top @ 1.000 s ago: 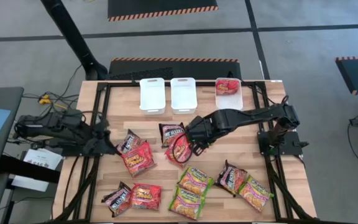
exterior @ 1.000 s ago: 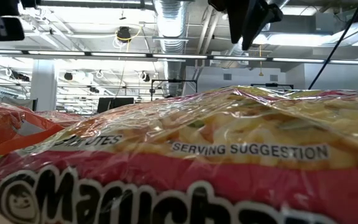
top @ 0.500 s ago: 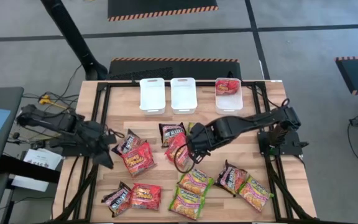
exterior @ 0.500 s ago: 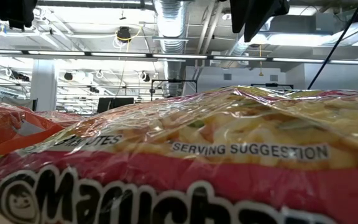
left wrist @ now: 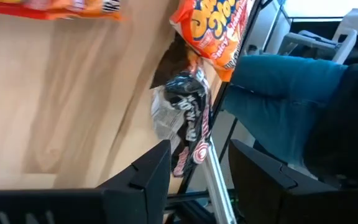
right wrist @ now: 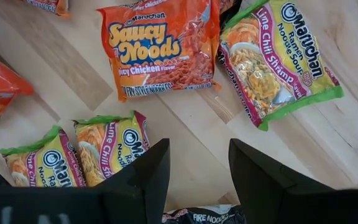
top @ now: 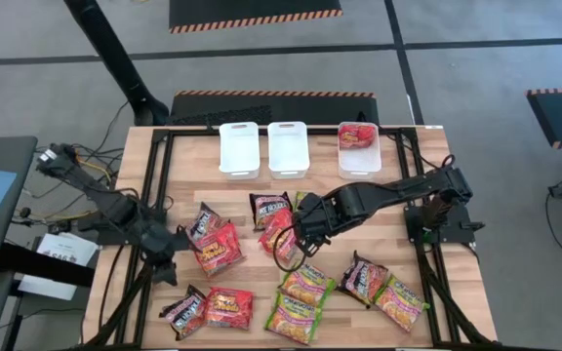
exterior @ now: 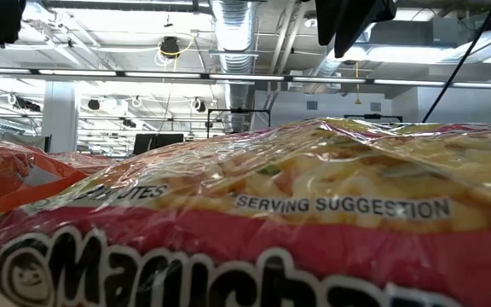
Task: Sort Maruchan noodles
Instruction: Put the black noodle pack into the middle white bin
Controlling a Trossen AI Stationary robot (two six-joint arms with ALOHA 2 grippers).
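Note:
Several Maruchan noodle packets lie flat on the wooden table [top: 252,273]: red ones [top: 218,246] [top: 229,307], dark ones [top: 203,222] [top: 269,207] [top: 362,276] and green-yellow ones [top: 305,283] [top: 398,300]. My right gripper [top: 294,242] hangs open above a red packet [top: 279,232] at mid-table, its fingers [right wrist: 151,177] empty over bare wood. My left gripper [top: 167,261] stands open by the table's left side, slanting down toward a dark packet [left wrist: 188,118] at the edge, with nothing between its fingers [left wrist: 160,171].
Three white trays stand in a row at the far edge; the left [top: 239,148] and middle [top: 288,146] ones are bare, the right one [top: 360,158] holds red packets [top: 359,135]. One packet [exterior: 254,230] fills the low view. Black frame rails run along both table sides.
My left arm has swung toward the table's near edge and dropped, its gripper turning and tipping downward along the left side. My right gripper has shifted slightly toward the near edge, over the red packet. No packet has moved.

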